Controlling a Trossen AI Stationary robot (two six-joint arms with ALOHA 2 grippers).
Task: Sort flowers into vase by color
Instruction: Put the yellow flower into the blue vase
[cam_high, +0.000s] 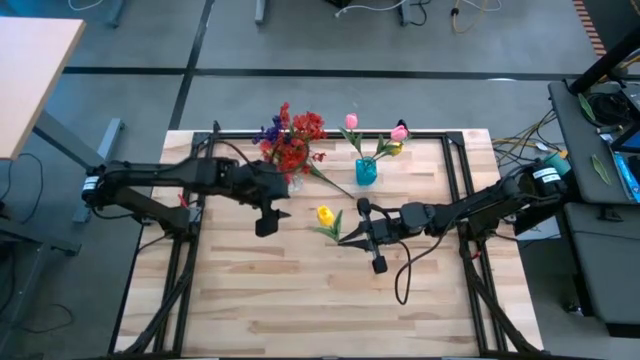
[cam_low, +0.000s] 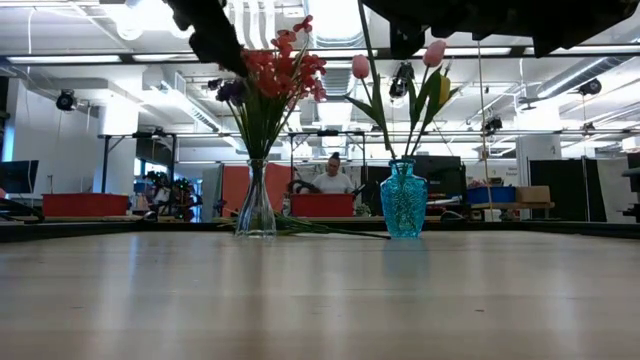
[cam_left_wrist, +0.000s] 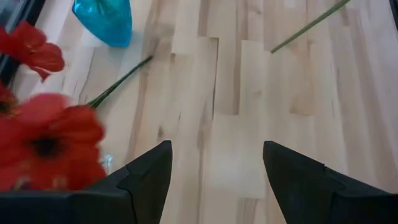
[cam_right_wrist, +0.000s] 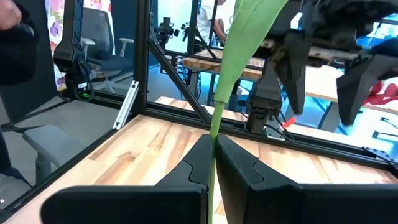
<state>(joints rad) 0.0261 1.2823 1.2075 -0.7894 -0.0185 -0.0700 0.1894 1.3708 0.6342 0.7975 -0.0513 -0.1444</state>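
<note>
A clear vase (cam_low: 256, 205) at the table's far side holds red and purple flowers (cam_high: 293, 140). To its right, a blue vase (cam_high: 366, 171) holds pink tulip buds (cam_high: 351, 121) and a yellow one (cam_high: 395, 148). A loose green stem (cam_high: 335, 180) lies on the table between the vases. My right gripper (cam_high: 347, 238), pointing level toward the table's left, is shut on a yellow tulip (cam_high: 325, 214). My left gripper (cam_high: 272, 216) hangs open and empty above the table, just near of the clear vase, with red blooms (cam_left_wrist: 43, 137) beside its fingers. My right gripper pinches the yellow tulip's thin green stem (cam_right_wrist: 213, 140) between its two fingertips, coming level from the table's right with the fingers across the stem. The stem rises from the fingers to a broad leaf (cam_right_wrist: 245, 37). The flower is lifted clear of the table.
A black frame rail (cam_high: 330, 132) runs along the table's far edge behind the vases. Bare wood (cam_high: 330, 310) stretches across the near half. Beyond the table are desks, and a person (cam_low: 332, 175) sits far off.
</note>
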